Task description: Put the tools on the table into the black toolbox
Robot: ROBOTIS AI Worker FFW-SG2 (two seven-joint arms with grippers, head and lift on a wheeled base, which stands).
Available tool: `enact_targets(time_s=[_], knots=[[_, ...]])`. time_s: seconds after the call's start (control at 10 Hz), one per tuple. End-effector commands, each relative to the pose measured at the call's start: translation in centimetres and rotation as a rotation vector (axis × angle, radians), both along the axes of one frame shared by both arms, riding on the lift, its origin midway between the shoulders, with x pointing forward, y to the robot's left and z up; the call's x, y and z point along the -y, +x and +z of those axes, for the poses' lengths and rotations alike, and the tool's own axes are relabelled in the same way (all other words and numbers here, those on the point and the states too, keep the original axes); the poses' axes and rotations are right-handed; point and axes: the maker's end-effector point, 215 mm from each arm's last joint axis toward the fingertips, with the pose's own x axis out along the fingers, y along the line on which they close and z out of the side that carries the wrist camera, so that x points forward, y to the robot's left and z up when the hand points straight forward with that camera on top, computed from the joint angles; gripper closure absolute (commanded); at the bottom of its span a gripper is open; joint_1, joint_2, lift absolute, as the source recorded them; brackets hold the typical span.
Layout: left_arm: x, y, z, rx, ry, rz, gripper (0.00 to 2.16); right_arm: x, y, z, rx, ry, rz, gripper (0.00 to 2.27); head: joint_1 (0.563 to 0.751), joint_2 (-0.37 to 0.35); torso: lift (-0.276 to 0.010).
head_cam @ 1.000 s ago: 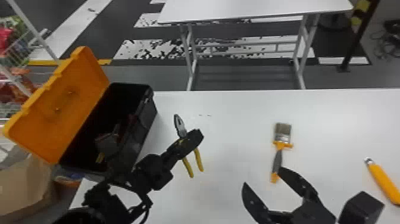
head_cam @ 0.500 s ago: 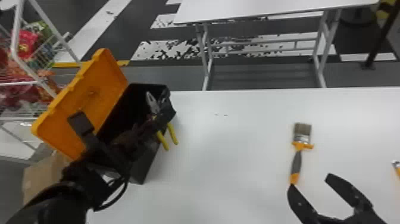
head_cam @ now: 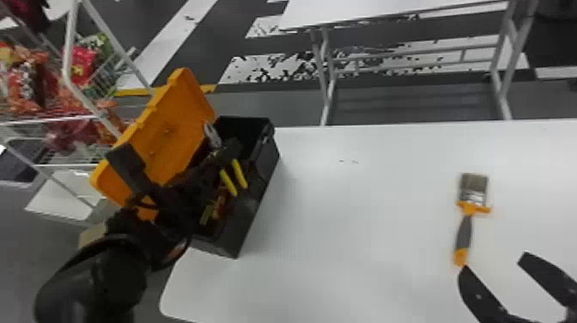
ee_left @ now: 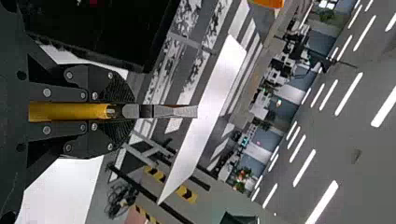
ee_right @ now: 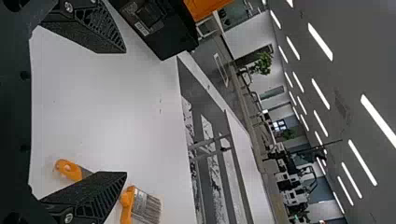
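White table point(head_cam: 365, 214) w/ open black toolbox point(head_cam: 253, 214) on top. L gripper point(head_cam: 229, 150) is over the black toolbox; R gripper point(head_cam: 496, 262) has jaws spread wide. Paintbrush point(head_cam: 464, 232) lies flat near R gripper. Pliers point(head_cam: 227, 182) are pinched in L gripper.

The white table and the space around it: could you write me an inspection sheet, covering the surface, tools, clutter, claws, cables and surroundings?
Surface: white table, a few small dark marks toward the far side.
Job's things: black toolbox, orange lid open; pliers held over it; paintbrush lying on the table, bristles away from the robot.
Clutter: tan box past the table's left edge, partly hidden.
Claws: left claw closed on the pliers; right claw open by the brush's handle end, contact unclear.
Cables: tangle of dark cables beyond the table.
Surroundings: second white table; wire rack with colourful packets.
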Motion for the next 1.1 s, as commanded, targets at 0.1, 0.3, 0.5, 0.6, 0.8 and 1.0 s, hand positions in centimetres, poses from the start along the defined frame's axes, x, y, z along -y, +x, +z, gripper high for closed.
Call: enact_targets(time_s=[0.1,0.3,0.5,0.6,0.8,1.0], knots=[[-4.9,0.8,-0.9,-0.007,0.116,0.128,2.14,0.4,0.0,0.0,0.0,0.0,-0.007,0.09,0.695,0.35,-0.075],[-6.4,1.4,-1.6,-0.018,0.134,0.172,1.86,0.8,-0.2,-0.2,-0.007,0.007,-0.012,0.09,0.695,0.35,-0.075],[-5.4,0.4,-3.4,-0.052,0.128,0.171,0.0,1.7,-0.2,-0.2,-0.005,0.004,-0.025,0.09,0.695,0.35,-0.075],[-3.0,-0.6,-3.2,-0.03,0.139,0.138,0.0,2.3,-0.2,-0.3,-0.006,0.004,-0.035,0.09,0.695,0.35,-0.075],[2.3,-2.1,-0.3,0.125,0.264,0.101,0.03,3.9,0.1,-0.2,-0.004,0.002,-0.06,0.09,0.695,0.35,-0.075],[6.0,-3.6,0.5,0.196,0.269,0.088,0.03,4.4,0.1,-0.2,-0.007,-0.001,-0.068,0.09,0.695,0.321,-0.075]])
